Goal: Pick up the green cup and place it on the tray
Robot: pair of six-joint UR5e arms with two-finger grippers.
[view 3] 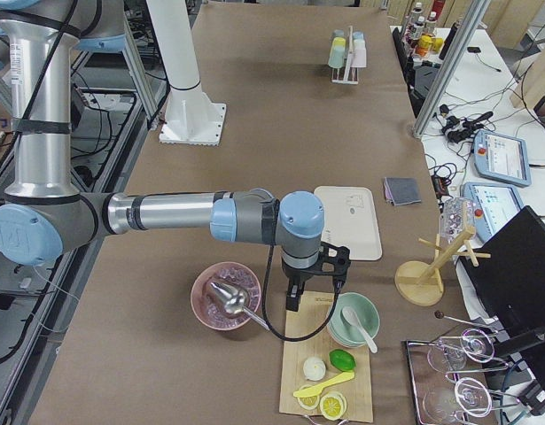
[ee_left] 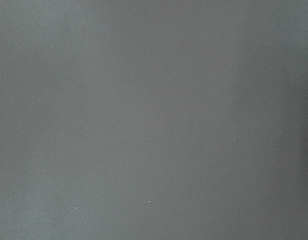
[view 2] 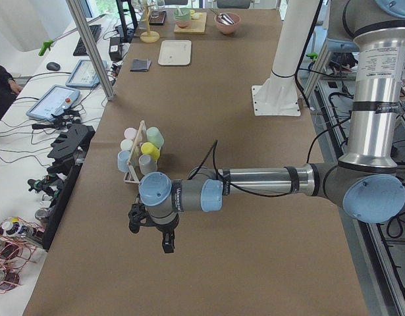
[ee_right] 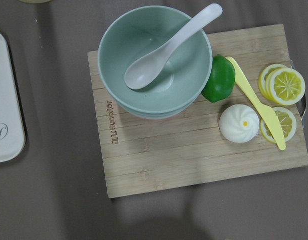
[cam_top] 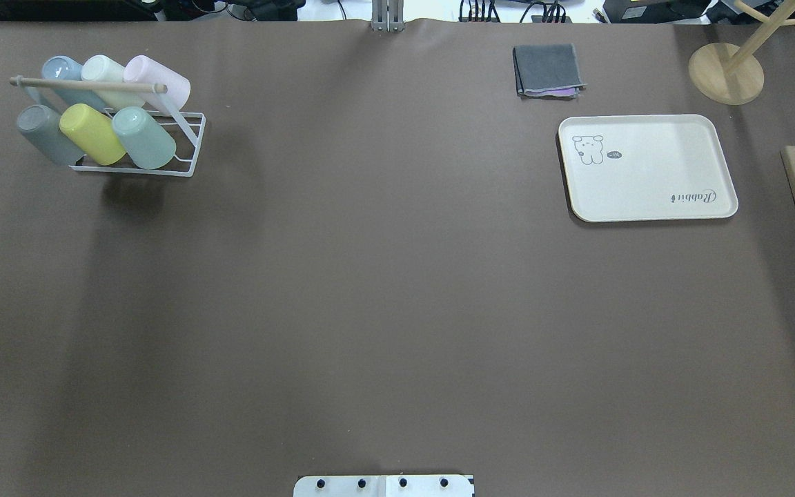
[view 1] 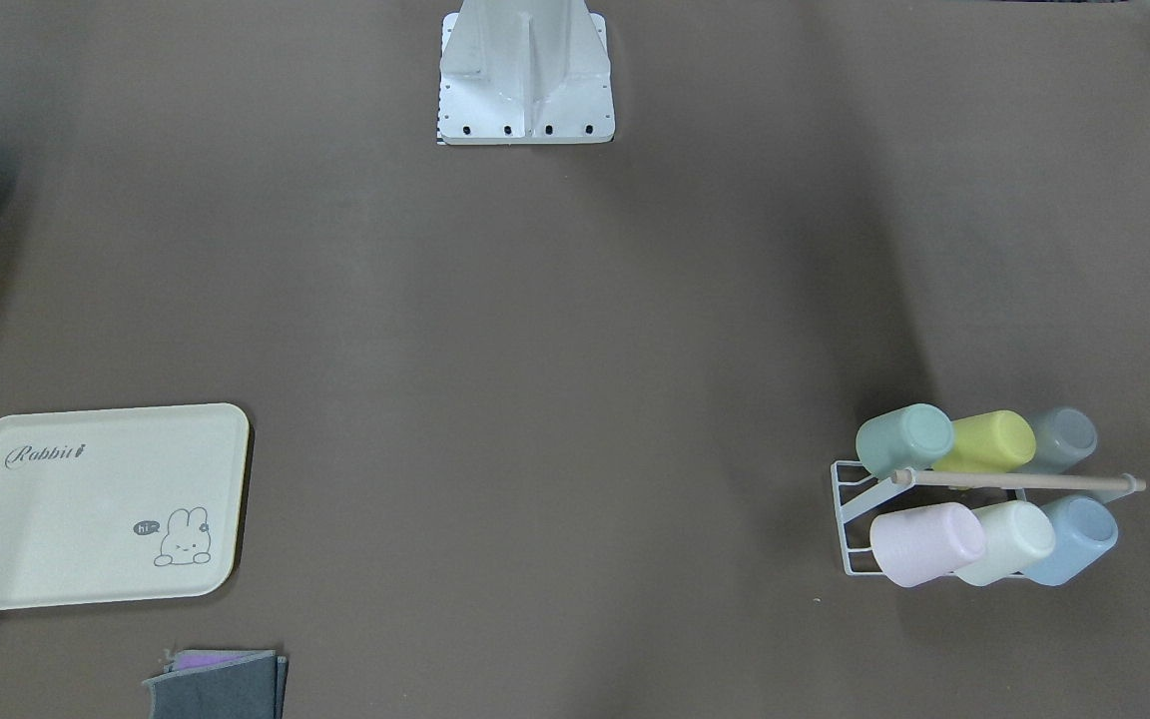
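The white wire rack (cam_top: 190,148) is taken as the landmark; it stands on the brown table (cam_top: 370,276), far on the robot's left. Six pastel cups are held on it in two rows, under a wooden rod (cam_top: 87,84). The green cup (cam_top: 143,137) is found in the row nearer to the robot, at the end of that row which is turned to the table's middle, just beside the yellow cup (cam_top: 92,133). It is not upright. Its long axis is tilted: one flat round end is raised close to the rod, and the other end is lowered toward the rack's robot-side edge.

The tray (cam_top: 646,169) lies flat, well apart from the rack, on the robot's right, and nothing is seen on it.

The left gripper (view 2: 151,234) is seen only in the exterior left view, above bare table, beyond the rack toward the left end of the table. How far its jaws are open cannot be told, and nothing is seen in them.

The right gripper (view 3: 315,288) is held far from the rack, beyond the tray, over a wooden board (ee_right: 194,125) with a green bowl (ee_right: 154,60). Its jaws cannot be judged either.
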